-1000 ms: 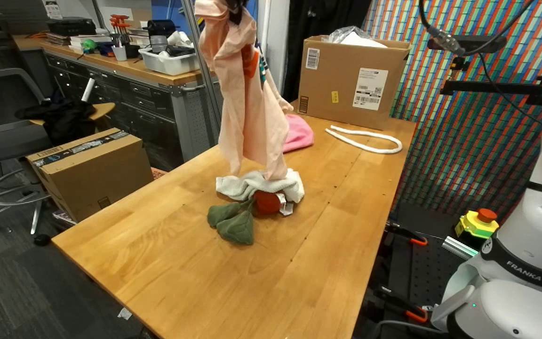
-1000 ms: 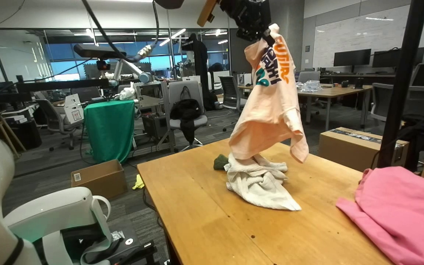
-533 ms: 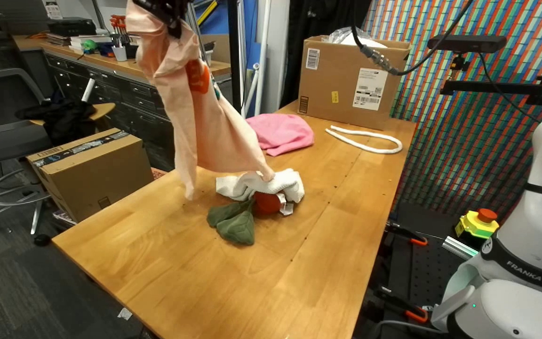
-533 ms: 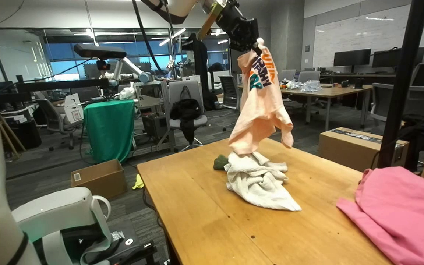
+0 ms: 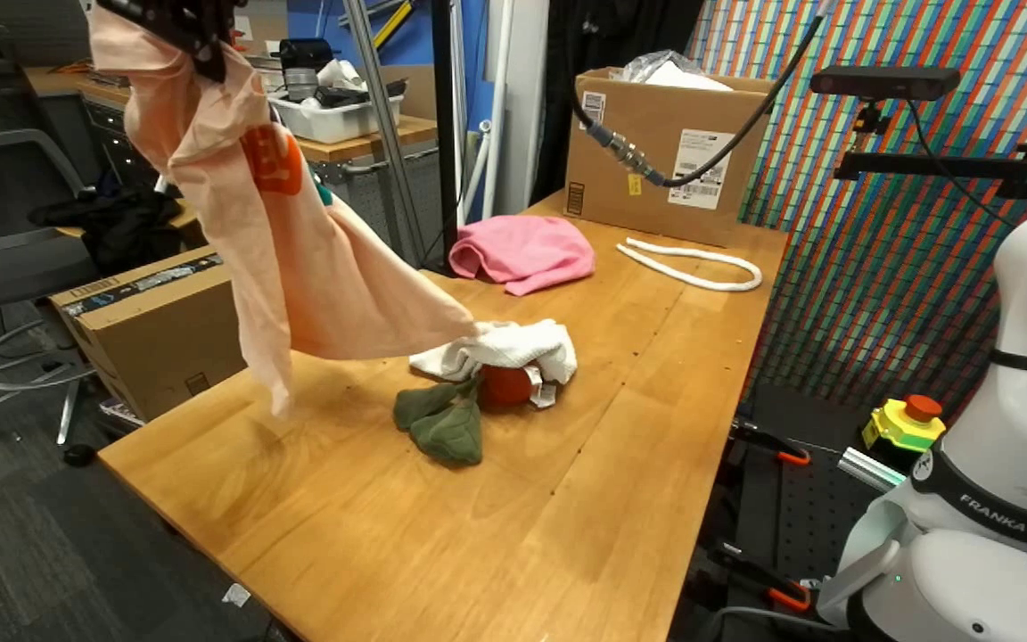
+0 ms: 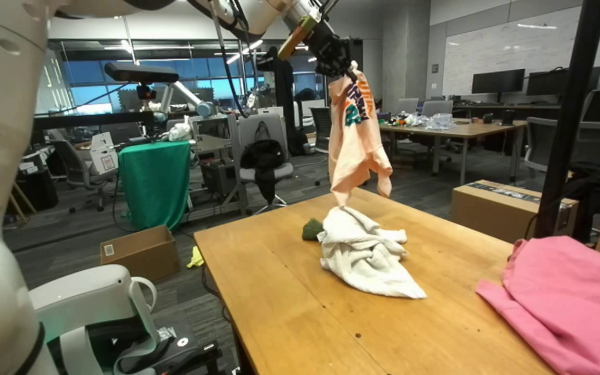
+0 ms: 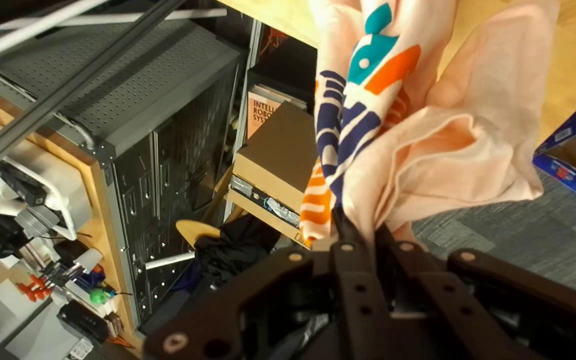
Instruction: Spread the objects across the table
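Note:
My gripper is shut on a peach shirt with coloured print; cloth runs between the fingers. In both exterior views the gripper is high up, at the table's left side in one and above its far part in the other, and the shirt hangs down from it. One lower corner of the shirt meets the crumpled white towel. A red plush with green leaves lies against the towel; only a green part shows in an exterior view. A pink cloth lies apart.
A white rope loop lies near the large cardboard box at the table's end. A dark post stands by the pink cloth. A closed box is on the floor beside the table.
The gripper has carried the shirt across and lower, away from the pink cloth, uncovering it in an exterior view. The towel's top edge has risen slightly where the shirt meets it.

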{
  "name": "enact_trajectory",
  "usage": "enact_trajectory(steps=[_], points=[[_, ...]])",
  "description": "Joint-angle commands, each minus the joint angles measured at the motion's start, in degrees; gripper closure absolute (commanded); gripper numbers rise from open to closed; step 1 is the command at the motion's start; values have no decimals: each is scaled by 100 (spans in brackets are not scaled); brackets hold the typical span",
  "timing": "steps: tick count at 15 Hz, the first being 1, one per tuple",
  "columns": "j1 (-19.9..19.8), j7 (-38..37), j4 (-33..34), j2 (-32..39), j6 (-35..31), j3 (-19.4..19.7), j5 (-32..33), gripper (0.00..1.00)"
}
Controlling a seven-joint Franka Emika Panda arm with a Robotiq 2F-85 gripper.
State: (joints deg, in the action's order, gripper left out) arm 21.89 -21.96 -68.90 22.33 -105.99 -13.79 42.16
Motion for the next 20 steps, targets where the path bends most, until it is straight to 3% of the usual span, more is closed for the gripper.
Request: enact_trajectory(steps=[1,8,16,17,20], points=[[384,438,1131,746,102,255,13,96],[538,937,2704,1959,484,229,37,96],[445,1436,3562,3083,723,192,-115,96],[582,1534,3406,3067,694,576,-562,96],[627,1884,3463,3199,1100,744,-1215,96]])
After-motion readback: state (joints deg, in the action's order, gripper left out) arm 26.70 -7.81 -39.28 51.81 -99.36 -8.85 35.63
